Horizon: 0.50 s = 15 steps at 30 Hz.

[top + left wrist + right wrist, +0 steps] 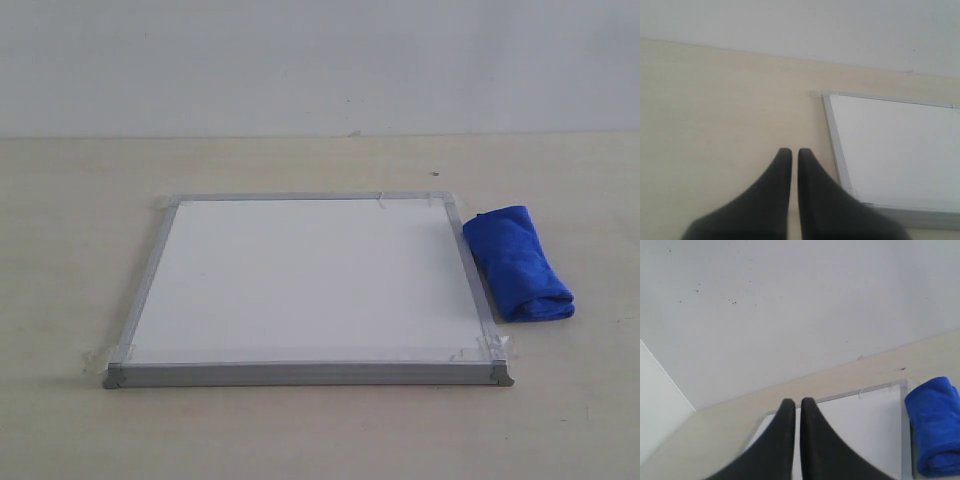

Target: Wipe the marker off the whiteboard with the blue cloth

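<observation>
The whiteboard [310,285] lies flat on the table, silver-framed with taped corners. Its white face shows no marker line in any view. The blue cloth [517,263] is rolled up on the table, touching the board's right edge; it also shows in the right wrist view as the blue cloth [935,425]. Neither arm appears in the exterior view. My left gripper [791,151] is shut with nothing in it, over bare table beside the whiteboard [900,150]. My right gripper [796,401] is shut and empty, held back from the whiteboard [870,425], away from the cloth.
The pale wooden table [80,250] runs to a plain white wall [320,60] behind the board. A corner between two walls [667,375] shows in the right wrist view.
</observation>
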Each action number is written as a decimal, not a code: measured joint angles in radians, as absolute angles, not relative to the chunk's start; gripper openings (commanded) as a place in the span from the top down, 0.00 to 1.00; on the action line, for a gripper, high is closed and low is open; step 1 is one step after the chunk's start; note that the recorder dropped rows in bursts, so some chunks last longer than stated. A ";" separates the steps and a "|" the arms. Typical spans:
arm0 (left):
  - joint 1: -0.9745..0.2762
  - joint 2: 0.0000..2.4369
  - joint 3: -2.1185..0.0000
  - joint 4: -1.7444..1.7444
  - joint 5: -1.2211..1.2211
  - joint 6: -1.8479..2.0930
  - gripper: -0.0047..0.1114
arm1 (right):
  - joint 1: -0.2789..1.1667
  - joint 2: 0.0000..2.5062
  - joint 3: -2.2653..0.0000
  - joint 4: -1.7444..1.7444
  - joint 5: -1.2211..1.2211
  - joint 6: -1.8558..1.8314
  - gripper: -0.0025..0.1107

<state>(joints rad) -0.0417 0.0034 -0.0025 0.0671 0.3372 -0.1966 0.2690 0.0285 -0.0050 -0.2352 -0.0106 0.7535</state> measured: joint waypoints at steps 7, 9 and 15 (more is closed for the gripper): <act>-0.042 0.003 -0.003 0.067 0.337 -0.197 0.92 | 0.269 0.029 -0.005 -0.064 0.108 0.410 0.98; -0.042 0.003 -0.003 0.067 0.337 -0.197 0.92 | 0.269 0.029 -0.005 0.000 0.156 0.265 0.98; -0.042 0.003 -0.003 0.067 0.337 -0.197 0.92 | 0.269 0.029 -0.003 0.026 0.322 0.116 0.98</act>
